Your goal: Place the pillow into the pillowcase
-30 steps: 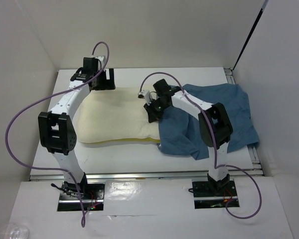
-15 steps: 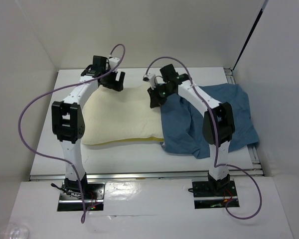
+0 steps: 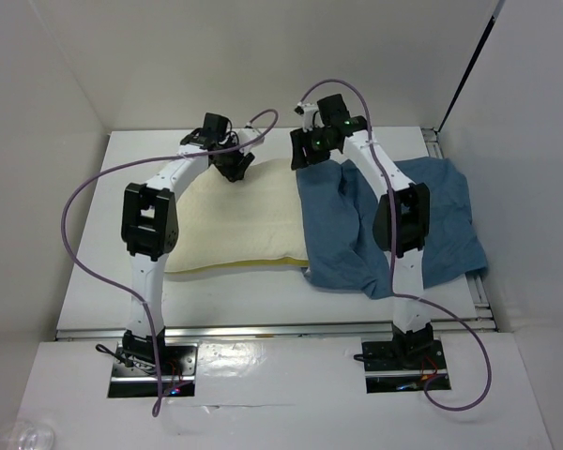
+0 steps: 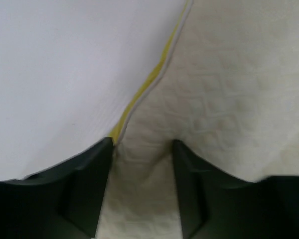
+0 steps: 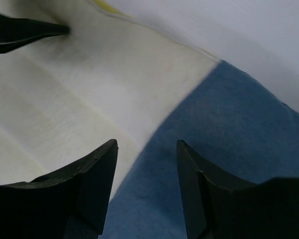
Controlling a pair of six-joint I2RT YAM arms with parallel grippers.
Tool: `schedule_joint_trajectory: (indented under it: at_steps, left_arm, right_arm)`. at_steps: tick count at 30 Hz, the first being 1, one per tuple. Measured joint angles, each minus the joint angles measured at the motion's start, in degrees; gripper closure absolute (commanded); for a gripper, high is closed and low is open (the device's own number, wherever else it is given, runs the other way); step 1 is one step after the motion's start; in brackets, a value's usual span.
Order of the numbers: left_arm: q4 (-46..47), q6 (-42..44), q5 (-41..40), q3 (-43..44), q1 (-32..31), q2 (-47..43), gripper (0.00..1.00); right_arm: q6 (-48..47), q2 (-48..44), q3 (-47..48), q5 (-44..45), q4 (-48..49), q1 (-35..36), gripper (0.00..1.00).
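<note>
The cream pillow (image 3: 230, 220) lies flat left of centre, its right end under the edge of the blue pillowcase (image 3: 441, 216). My left gripper (image 3: 233, 167) is down at the pillow's far edge. In the left wrist view its jaws (image 4: 142, 147) stand open astride the yellow seam, with bunched pillow (image 4: 239, 84) fabric between the fingers (image 4: 84, 184). My right gripper (image 3: 305, 155) hovers open at the far edge where pillowcase meets pillow. Nothing lies between its jaws (image 5: 147, 144), and below them are the pillowcase (image 5: 224, 129) and the pillow (image 5: 65, 84).
White walls enclose the white table (image 3: 122, 281) at the back and both sides. A metal rail (image 3: 263, 330) runs along the near edge. Purple cables loop off both arms. The left gripper's finger (image 5: 25, 32) shows in the right wrist view's upper left.
Both arms have reached toward the far edge of the pillow. The right gripper opened and let go of the pillowcase edge. The left jaws narrowed around the pillow's far seam.
</note>
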Motion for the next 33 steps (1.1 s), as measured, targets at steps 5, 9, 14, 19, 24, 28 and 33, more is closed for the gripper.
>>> schedule_joint_trajectory:
  at_steps: [5, 9, 14, 19, 24, 28, 33]
  left_arm:
    - [1.03, 1.9, 1.88, -3.89, -0.13, -0.52, 0.77]
    - [3.56, 2.14, 2.67, -7.65, 0.02, -2.73, 1.0]
    - [3.63, 1.81, 2.69, -8.63, 0.39, -3.41, 1.0]
    - [3.28, 1.42, 2.71, -8.44, 0.44, -3.41, 1.0]
    - [2.82, -0.2, 2.89, -8.2, 0.68, -3.41, 1.0]
    - [1.77, -2.29, 2.95, -7.54, 0.94, -3.41, 1.0]
    - [-0.61, -4.66, 2.8, -6.16, 1.07, -3.41, 1.0]
  right_arm:
    - [3.5, 4.66, 2.14, 8.0, 0.04, -1.46, 0.41]
    - [4.85, 6.93, 2.8, 11.06, 0.39, -1.4, 0.41]
    - [5.81, 9.22, 6.78, 11.61, 0.72, -1.16, 0.56]
    - [6.19, 11.02, 8.13, 9.55, 1.46, -1.2, 0.88]
    - [6.19, 11.39, 8.13, 5.79, 1.77, -1.33, 0.95]
    - [6.05, 11.39, 8.13, 1.46, 1.88, -0.92, 0.95]
    - [6.03, 10.6, 8.13, -3.5, 1.77, 1.73, 0.96]
